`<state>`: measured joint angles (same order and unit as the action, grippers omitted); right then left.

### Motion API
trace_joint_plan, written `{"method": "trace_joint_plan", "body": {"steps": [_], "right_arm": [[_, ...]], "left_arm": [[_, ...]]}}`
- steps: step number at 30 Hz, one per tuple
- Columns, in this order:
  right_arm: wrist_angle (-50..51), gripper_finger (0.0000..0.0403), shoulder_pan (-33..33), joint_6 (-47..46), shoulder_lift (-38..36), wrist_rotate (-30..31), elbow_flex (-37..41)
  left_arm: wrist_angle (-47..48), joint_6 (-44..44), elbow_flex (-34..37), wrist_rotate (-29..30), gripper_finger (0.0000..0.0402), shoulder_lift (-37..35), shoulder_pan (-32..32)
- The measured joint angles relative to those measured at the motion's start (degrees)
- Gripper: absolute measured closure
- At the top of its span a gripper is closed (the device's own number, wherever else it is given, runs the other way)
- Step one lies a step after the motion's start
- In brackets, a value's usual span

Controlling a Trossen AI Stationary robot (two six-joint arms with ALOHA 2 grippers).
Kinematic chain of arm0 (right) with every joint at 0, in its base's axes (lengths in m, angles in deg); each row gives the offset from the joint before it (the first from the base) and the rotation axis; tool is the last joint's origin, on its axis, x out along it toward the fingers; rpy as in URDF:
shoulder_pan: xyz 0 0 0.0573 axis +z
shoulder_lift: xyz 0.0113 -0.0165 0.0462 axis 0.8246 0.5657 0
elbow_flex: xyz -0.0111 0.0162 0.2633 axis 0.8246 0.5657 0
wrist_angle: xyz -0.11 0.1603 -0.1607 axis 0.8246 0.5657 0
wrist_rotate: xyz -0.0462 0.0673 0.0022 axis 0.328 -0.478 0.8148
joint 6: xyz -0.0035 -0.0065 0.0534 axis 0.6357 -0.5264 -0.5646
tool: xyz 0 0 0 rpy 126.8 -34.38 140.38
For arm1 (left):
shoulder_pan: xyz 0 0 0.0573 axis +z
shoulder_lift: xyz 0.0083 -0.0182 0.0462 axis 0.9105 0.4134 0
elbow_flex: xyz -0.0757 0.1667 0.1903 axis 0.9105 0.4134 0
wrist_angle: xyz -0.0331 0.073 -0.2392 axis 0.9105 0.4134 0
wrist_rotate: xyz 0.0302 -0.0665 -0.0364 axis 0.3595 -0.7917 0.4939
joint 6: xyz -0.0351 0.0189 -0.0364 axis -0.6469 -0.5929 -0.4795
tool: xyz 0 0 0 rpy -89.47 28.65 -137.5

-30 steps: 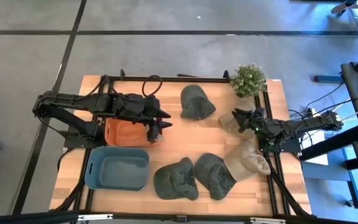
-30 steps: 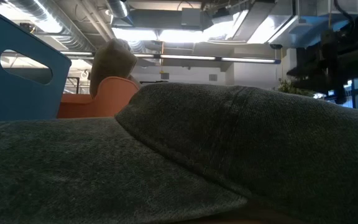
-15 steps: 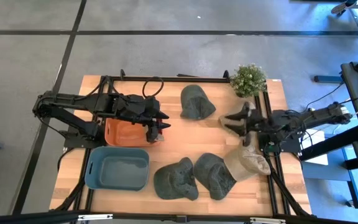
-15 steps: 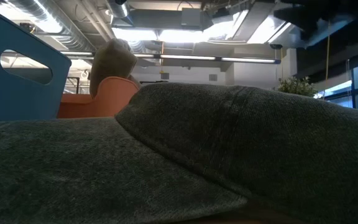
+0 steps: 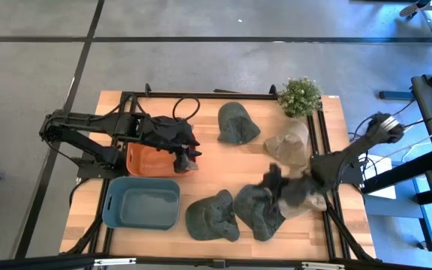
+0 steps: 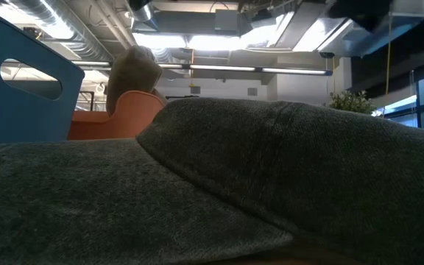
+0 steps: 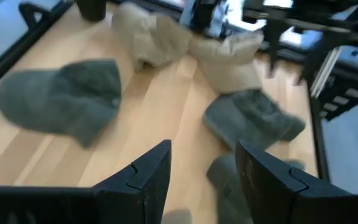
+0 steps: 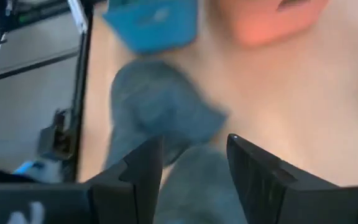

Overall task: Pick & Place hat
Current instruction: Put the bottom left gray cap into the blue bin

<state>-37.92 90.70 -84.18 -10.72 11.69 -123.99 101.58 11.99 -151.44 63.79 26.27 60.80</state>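
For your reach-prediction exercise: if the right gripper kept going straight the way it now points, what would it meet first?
Probably the grey hat near the table's front edge. The right gripper, jaws open and empty, points down toward it, and the right wrist view shows grey fabric just ahead. Depth is unclear.

Three grey-green hats point(image 5: 238, 123) and two beige hats point(image 5: 289, 144) lie on the table. There are two bins, one orange point(image 5: 150, 160) and one blue point(image 5: 142, 203), plus one potted plant point(image 5: 300, 96).
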Motion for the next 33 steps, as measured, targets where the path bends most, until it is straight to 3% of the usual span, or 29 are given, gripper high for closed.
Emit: {"method": "trace_joint_plan", "body": {"steps": [5, 9, 18, 22, 33], "right_arm": [[-7.5, 0.0224, 7.6, -8.5, 10.5, 2.8, -1.9], [-11.0, 0.0224, 9.6, -11.1, 19.7, 7.5, -5.0], [-11.6, 0.0224, 9.0, -11.6, 38.2, 4.1, -14.6], [-13.1, 0.0224, 8.8, -13.4, 41.6, 4.2, -16.3], [-13.0, 0.0224, 8.8, -13.5, 41.9, 3.5, -16.4]], "left_arm": [[2.2, 0.0, 0.0, -3.1, 0.0232, 0.0, -0.1], [1.9, 0.0, 0.0, -5.4, 0.0231, 0.0, -1.0], [1.8, 0.0, 0.0, -5.5, 0.0234, 0.0, -4.2], [1.8, 1.1, 0.0, -5.5, 0.0234, 0.0, -5.0], [1.8, 2.9, 0.0, -5.3, 0.0235, 0.0, -5.7]]}}
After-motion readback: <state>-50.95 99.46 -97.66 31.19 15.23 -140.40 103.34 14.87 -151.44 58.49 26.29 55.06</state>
